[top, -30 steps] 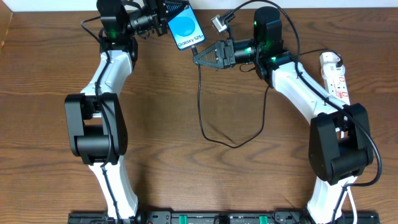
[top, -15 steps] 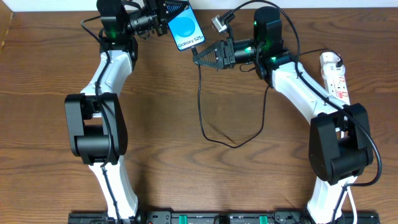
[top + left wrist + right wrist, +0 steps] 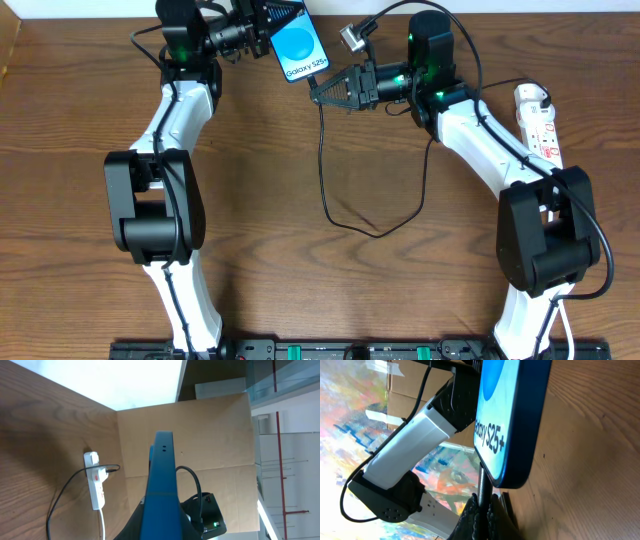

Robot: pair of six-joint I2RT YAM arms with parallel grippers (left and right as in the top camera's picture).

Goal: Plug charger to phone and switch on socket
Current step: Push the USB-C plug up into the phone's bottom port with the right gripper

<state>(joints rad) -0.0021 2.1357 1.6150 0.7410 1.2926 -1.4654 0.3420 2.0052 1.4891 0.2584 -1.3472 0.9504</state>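
While the phone (image 3: 297, 47) is held up over the far side of the desk (image 3: 300, 290): the step in hand looks like the plugging, the first half of the task.
Left jaws: closed on the phone, which is clear of the desk and tilted, with its blue screen facing up.
Right jaws: pinched narrow on the charger (image 3: 322, 170), close behind its tip.
Tip: in the right wrist view it stands just under the lower edge of the phone and points at it; whether it has entered the port cannot be told.
Rest of the charger: it hangs from the right jaws, loops on the desk between the arms and runs behind the right arm toward the socket (image 3: 538, 122).
Socket: it lies at the right edge of the desk, well apart from both jaws; its switch seems not yet touched.
Next move: probably a short, straight push of the tip along the phone's long axis while the left jaws hold firm; a slanted push could miss the port.
After that: one arm must press the switch.
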